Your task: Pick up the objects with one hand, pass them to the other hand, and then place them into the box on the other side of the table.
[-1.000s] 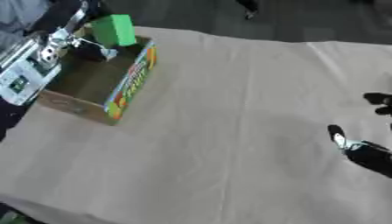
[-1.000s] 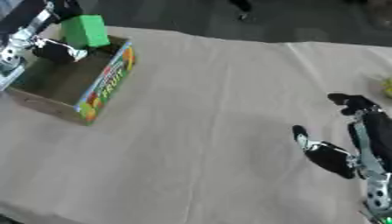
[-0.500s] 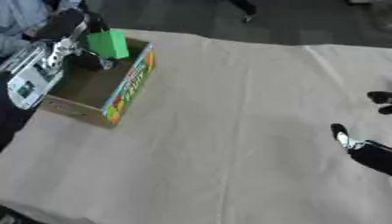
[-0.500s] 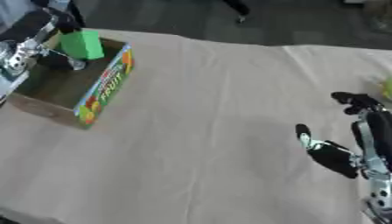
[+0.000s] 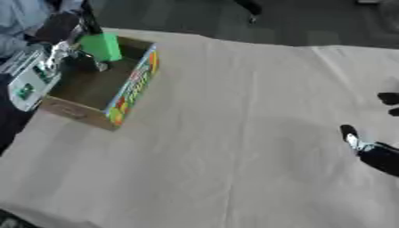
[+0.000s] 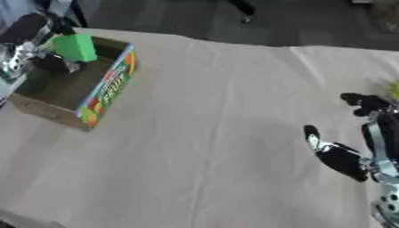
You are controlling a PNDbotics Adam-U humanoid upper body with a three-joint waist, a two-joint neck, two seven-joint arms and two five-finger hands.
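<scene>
Cardboard box (image 5: 130, 91) with fruit print on its side sits at the upper left on the beige tablecloth (image 5: 234, 133); the left hand (image 5: 68, 46) clamps a green block (image 5: 100, 46) above its opening, while the right hand (image 6: 355, 151) rests with fingers spread at the right edge

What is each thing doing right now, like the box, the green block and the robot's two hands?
box: open on top, standing at the table's left side.
green block: held over the box's far end, not let go yet.
left hand: fingers curled round the green block.
right hand: open, holding nothing, at the right edge.
table: covered with a pale cloth.
</scene>
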